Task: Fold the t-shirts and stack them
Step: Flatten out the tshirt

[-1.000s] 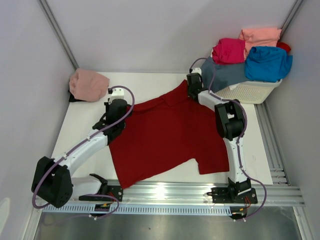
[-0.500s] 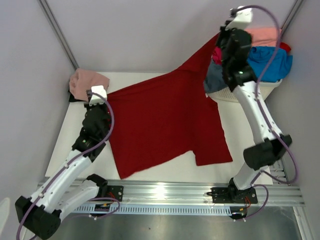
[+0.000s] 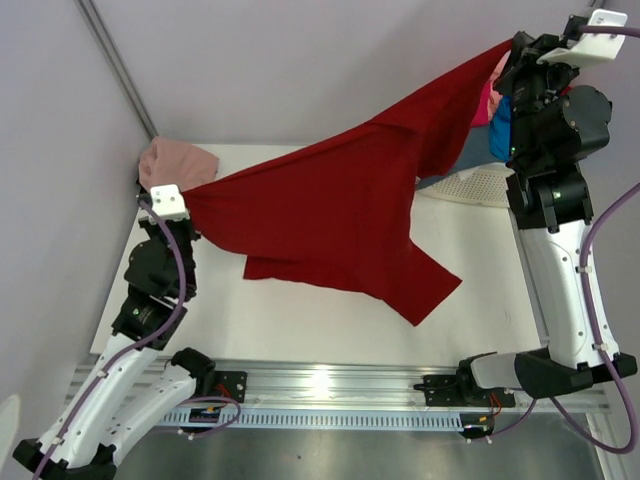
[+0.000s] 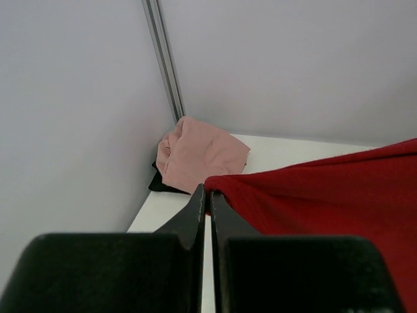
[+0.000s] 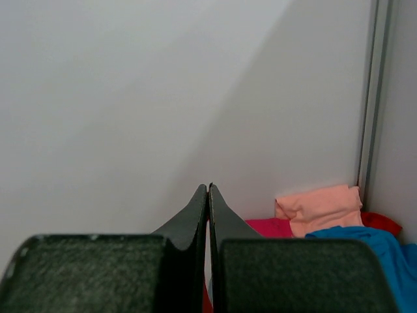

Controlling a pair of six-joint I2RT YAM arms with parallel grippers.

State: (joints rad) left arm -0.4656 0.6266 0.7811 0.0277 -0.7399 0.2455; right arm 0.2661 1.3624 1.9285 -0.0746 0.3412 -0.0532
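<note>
The large dark red t-shirt (image 3: 330,215) hangs stretched in the air between both arms, its lower part draping onto the white table (image 3: 300,315). My left gripper (image 3: 186,198) is shut on its left corner, seen as red cloth (image 4: 313,195) at the closed fingertips of the left gripper (image 4: 208,193). My right gripper (image 3: 510,45) is raised high at the back right, shut on the other corner; in the right wrist view the right gripper (image 5: 208,189) is pinched shut with a sliver of red below. A folded dusty pink t-shirt (image 3: 177,164) lies at the back left.
A white lattice basket (image 3: 490,182) stands at the back right behind the right arm, holding blue (image 3: 500,130), magenta (image 5: 270,227) and salmon (image 5: 319,207) t-shirts. Grey walls close in on the left, back and right. A metal rail (image 3: 330,385) runs along the near edge.
Both arms have lifted and drawn apart: the right gripper rose from the table to high at the back right, the left moved left, and the red t-shirt rose off the table, stretched between them.
</note>
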